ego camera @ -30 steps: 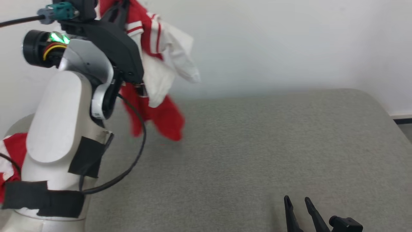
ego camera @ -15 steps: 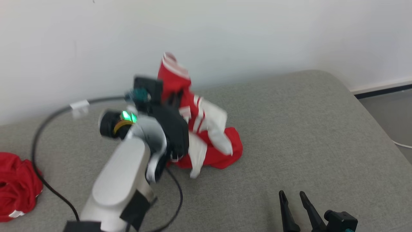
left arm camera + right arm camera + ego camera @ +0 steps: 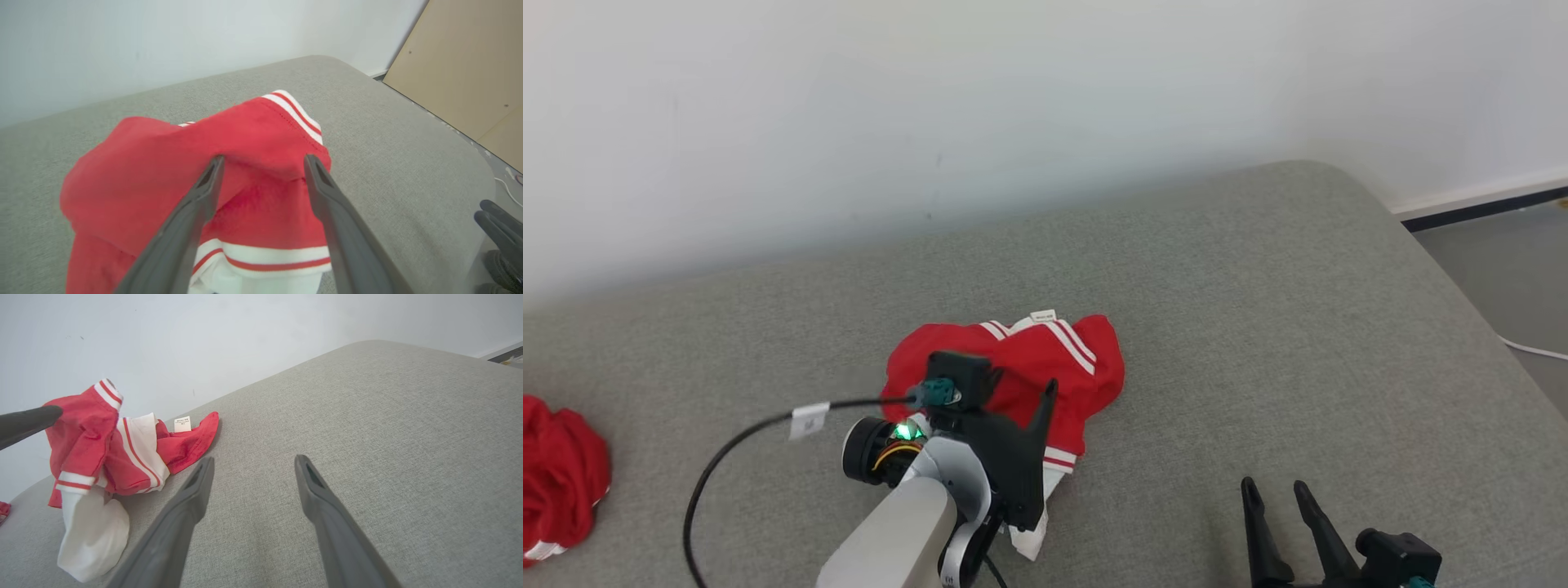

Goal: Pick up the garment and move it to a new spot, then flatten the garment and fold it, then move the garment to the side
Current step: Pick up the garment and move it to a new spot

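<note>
One grey surface [image 3: 1258,327] under the garment [image 3: 1045,363]; white wall [image 3: 1013,106]

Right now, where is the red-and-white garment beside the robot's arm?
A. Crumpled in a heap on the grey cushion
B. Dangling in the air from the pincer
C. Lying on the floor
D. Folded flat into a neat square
A: the garment sits bunched up on the grey cushion, and the left pincer over it has its two fingers spread apart.
</note>
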Available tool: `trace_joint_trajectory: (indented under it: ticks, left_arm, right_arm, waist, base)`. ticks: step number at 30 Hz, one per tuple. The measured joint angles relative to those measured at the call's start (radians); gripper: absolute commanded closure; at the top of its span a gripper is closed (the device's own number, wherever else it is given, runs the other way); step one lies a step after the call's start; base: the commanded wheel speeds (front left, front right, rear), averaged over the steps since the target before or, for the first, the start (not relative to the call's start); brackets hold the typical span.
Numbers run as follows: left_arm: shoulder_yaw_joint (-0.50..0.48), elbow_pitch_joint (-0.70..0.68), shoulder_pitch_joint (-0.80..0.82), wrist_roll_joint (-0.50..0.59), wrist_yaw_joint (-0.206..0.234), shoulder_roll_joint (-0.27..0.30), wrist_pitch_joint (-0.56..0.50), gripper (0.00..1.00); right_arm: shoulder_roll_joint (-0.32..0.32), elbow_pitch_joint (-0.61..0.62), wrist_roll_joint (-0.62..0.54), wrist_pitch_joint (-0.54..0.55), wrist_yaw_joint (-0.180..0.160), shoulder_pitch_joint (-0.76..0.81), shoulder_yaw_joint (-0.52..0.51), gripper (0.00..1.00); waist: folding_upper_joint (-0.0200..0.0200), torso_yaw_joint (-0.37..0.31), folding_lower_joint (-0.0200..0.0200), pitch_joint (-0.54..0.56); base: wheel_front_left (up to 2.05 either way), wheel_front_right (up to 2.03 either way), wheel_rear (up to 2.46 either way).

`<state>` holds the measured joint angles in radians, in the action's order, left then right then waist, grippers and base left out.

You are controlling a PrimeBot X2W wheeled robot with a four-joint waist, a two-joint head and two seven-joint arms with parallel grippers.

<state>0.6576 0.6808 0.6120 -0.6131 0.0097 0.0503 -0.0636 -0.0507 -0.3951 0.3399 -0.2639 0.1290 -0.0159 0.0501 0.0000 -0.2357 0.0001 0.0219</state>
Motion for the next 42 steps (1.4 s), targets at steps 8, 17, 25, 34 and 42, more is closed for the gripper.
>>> trace_joint_trajectory:
  ticks: [8,17,25,34,42]
  left_arm:
    - [-0.033,-0.063,-0.143,0.031,0.041,0.040,0.280,0.00]
    - [-0.278,-0.446,-0.515,0.194,0.139,0.100,0.326,0.00]
    - [-0.497,-0.564,-0.735,0.288,0.086,0.030,0.326,0.00]
    - [-0.614,-0.484,-0.795,0.336,0.039,0.006,0.326,0.00]
    - [-0.634,-0.445,-0.793,0.368,0.007,0.002,0.326,0.00]
  right_arm:
    - [0.000,0.024,-0.011,0.000,0.000,0.025,-0.054,0.00]
    - [-0.001,0.076,-0.043,0.000,0.000,0.057,-0.088,0.00]
    - [0.000,0.100,-0.122,0.000,0.000,0.100,-0.076,0.00]
    - [0.000,0.117,-0.159,0.000,0.000,0.130,-0.069,0.00]
    - [0.000,0.114,-0.158,0.000,0.000,0.137,-0.066,0.00]
  waist:
    - [0.0000,0.045,0.0000,0.015]
    - [0.0000,0.116,-0.0001,0.036]
    - [0.0000,0.176,-0.0002,0.057]
    - [0.0000,0.221,-0.0002,0.073]
    - [-0.0001,0.228,-0.0002,0.070]
  base:
    - [0.00,0.00,0.00]
    - [0.00,0.00,0.00]
    - [0.00,0.00,0.00]
    - [0.00,0.00,0.00]
    - [0.00,0.00,0.00]
